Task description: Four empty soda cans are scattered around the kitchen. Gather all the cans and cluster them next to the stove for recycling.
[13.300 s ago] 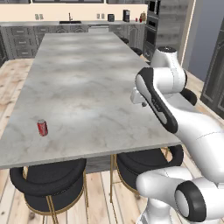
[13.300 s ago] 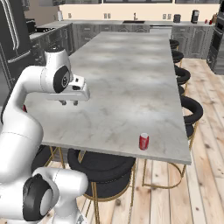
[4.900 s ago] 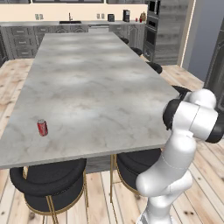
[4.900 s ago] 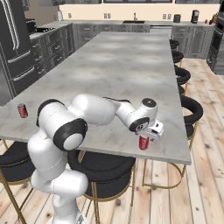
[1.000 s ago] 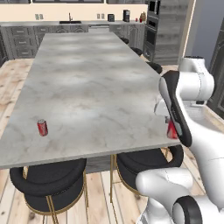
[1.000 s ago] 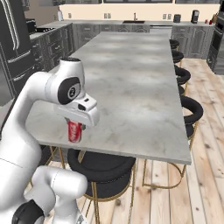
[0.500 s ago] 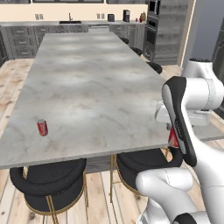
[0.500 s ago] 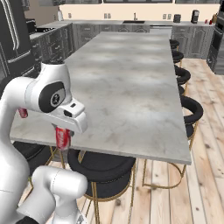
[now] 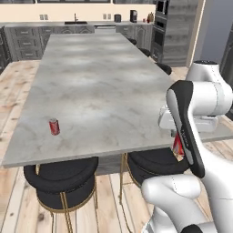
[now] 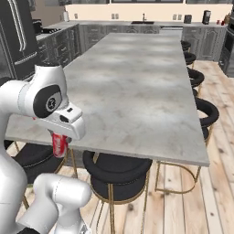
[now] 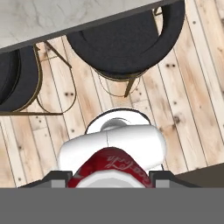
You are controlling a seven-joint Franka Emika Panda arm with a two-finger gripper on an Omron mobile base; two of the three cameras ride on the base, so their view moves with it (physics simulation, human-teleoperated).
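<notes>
Right base view shows your gripper [image 10: 60, 145] clamped on a can [image 10: 59, 146], held off the island's near edge above the stools. Another can [image 9: 54, 126] stands near the island's [image 9: 104, 91] near-left corner. Next, judge: carry yours to the stove.

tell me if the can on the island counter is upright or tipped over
Upright. In the left base view the soda can stands on its base near the front edge of the marble counter, silver top facing up, apart from the arm.
</notes>
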